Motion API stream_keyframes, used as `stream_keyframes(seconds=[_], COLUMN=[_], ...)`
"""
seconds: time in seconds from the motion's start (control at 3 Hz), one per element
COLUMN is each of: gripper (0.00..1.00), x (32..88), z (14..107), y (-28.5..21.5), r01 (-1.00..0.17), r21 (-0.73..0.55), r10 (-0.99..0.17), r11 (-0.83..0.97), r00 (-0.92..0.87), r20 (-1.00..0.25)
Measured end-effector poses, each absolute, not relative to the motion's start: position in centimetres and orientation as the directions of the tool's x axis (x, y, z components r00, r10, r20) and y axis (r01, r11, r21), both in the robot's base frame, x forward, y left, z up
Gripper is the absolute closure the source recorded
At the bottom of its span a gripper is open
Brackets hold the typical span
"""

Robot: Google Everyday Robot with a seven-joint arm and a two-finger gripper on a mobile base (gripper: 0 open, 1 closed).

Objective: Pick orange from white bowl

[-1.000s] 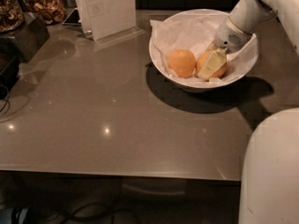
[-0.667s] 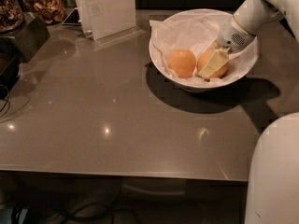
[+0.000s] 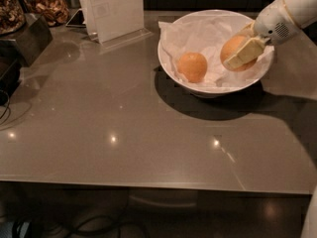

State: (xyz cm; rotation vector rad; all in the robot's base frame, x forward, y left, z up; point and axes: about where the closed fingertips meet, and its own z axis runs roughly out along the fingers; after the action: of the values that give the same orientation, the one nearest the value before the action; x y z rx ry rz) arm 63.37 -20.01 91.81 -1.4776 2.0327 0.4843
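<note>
— What's around you?
— A glossy grey table (image 3: 124, 133) with light glints; jars (image 3: 47, 6) at ten o'clock, a sign stand (image 3: 116, 9) at twelve, a cable (image 3: 4, 112) at nine. My gripper (image 3: 241, 51) hangs at two o'clock.

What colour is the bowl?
The bowl is white, camera view; the gripper holds the orange at its right side.

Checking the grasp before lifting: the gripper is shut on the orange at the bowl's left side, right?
No. The camera view shows the gripper shut on the orange at the bowl's right side; the other fruit lies left of it.
</note>
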Motion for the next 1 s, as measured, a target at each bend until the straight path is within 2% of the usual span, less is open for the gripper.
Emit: stream_keyframes(seconds=[0.67, 1.0], gripper=[1.00, 1.00], x=[58.6, 55.6], z=[96.3, 98.2], y=[-21.1, -22.0], r01=[-0.960, -0.954], r21=[-0.033, -0.056], r10=[-0.583, -0.532], r11=[0.280, 0.296], r00=[-0.142, -0.116], r20=[-0.800, -0.839])
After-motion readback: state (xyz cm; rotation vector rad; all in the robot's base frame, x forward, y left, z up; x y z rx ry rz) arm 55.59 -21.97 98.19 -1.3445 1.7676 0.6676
